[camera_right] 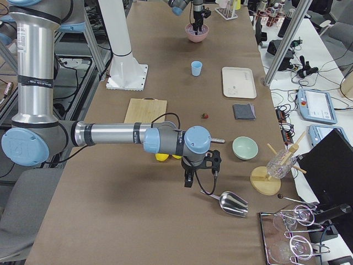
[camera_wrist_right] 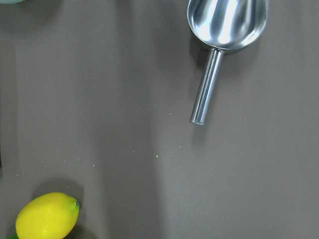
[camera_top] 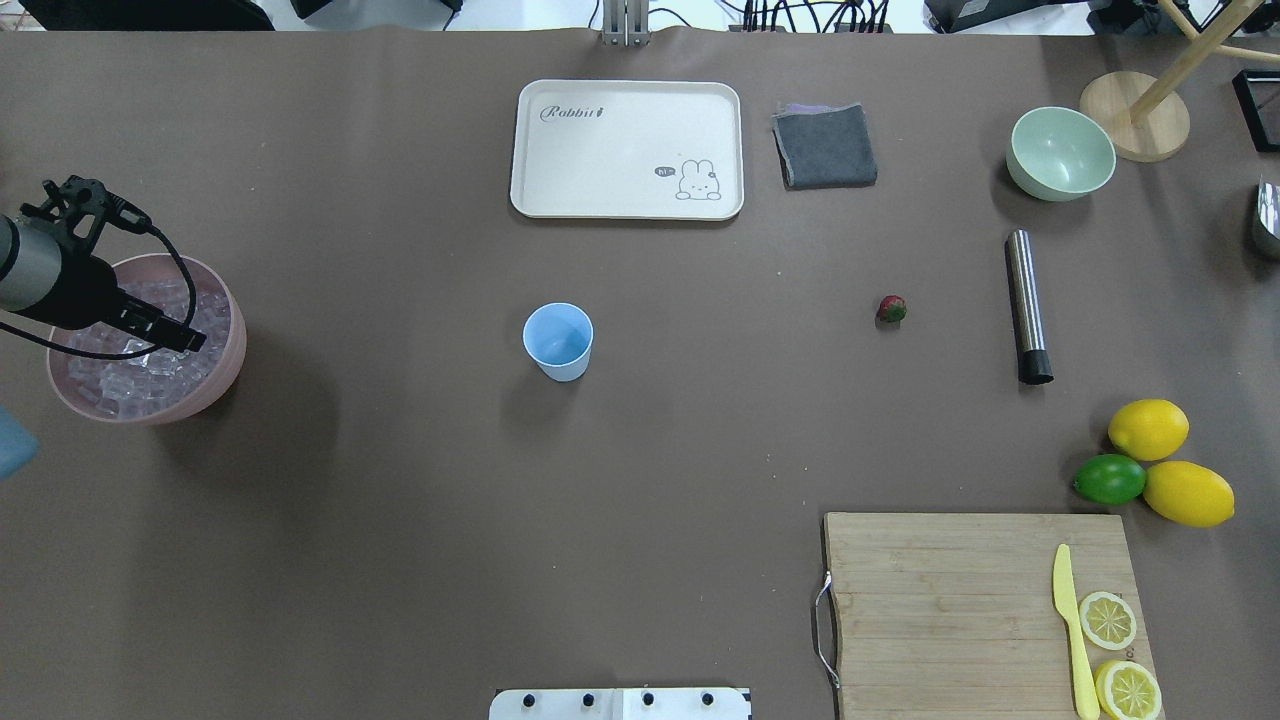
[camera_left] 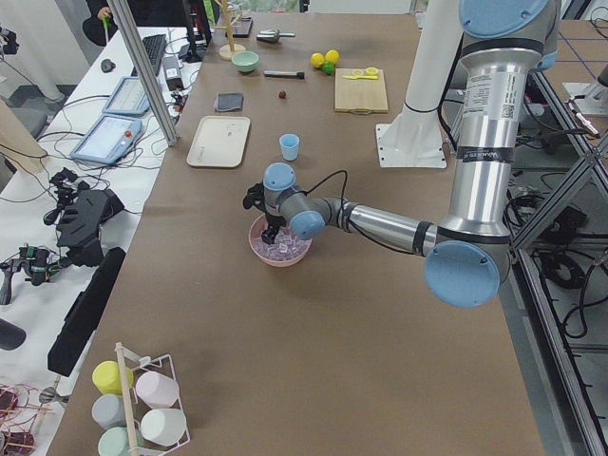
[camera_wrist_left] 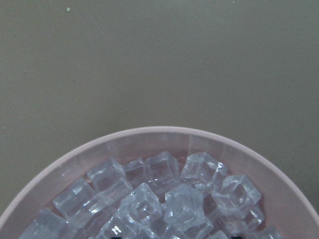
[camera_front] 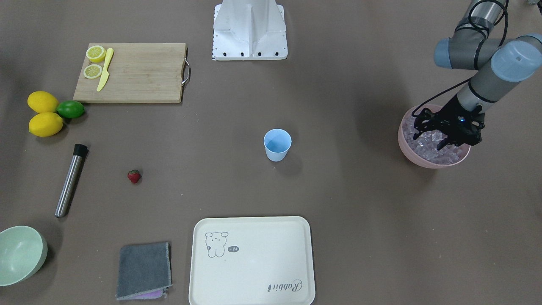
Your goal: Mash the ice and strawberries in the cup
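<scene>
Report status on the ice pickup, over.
Left gripper open, down among ice in pink bowl. Right gripper state unclear. Cup empty, strawberry on table.

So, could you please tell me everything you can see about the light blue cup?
The cup is a small light blue tumbler, plastic by its look, tapering from a round rim to a narrower base. It stands upright near the middle of the brown table, empty. Nothing but the table touches it; the strawberry and the ice lie well apart.
</scene>
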Robot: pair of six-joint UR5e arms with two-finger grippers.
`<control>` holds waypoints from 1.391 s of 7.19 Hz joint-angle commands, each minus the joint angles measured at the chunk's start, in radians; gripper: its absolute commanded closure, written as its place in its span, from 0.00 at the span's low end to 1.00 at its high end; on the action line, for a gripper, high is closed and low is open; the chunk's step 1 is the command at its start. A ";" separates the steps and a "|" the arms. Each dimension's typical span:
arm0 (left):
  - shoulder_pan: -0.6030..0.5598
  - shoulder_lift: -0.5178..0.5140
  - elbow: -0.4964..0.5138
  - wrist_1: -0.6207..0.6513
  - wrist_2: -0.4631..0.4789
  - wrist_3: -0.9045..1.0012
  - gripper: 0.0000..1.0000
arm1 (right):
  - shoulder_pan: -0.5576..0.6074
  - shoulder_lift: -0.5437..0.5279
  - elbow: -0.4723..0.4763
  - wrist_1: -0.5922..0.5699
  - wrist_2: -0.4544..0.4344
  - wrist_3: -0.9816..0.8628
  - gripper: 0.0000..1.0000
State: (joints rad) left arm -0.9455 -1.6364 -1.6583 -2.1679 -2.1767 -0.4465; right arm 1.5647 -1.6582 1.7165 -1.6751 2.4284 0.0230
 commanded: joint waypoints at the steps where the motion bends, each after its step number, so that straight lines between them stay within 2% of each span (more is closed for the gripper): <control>1: 0.002 0.000 0.006 -0.001 0.000 0.002 0.30 | 0.000 0.001 0.000 0.002 0.000 0.000 0.00; 7: 0.002 0.001 0.003 -0.003 0.000 0.002 0.61 | 0.000 0.001 0.000 0.002 -0.002 0.000 0.00; 10: 0.002 0.001 0.002 -0.004 0.000 0.006 0.79 | 0.000 0.001 0.000 0.002 -0.002 0.000 0.00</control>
State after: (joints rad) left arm -0.9434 -1.6344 -1.6555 -2.1719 -2.1767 -0.4408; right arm 1.5647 -1.6567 1.7165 -1.6746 2.4268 0.0230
